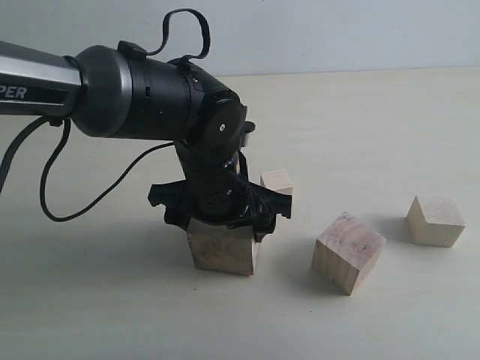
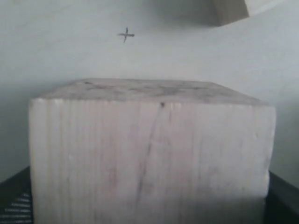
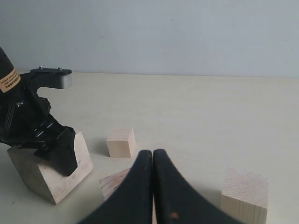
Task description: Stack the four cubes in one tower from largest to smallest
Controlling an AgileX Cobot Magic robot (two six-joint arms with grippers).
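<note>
Nothing's stacked yet: my left gripper (image 1: 221, 223) clamps the largest pinkish-tan wooden cube (image 1: 223, 255) on the pale table (image 1: 375, 120), with the smallest pale cube (image 1: 277, 182) just beside it, the speckled second cube (image 1: 349, 251) and the paler third cube (image 1: 435, 221) farther off, and my right gripper (image 3: 153, 156) pinched closed, empty.

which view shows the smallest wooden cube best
Right wrist view: the smallest pale wooden cube stands whole, unobstructed. Exterior view: it sits partly behind the black left arm. Left wrist view: only a cropped cube corner, unidentifiable.

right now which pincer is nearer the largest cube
Left. The left pincer straddles the largest cube, fingers on its sides; the right pincer, shut, hangs well apart from it.
</note>
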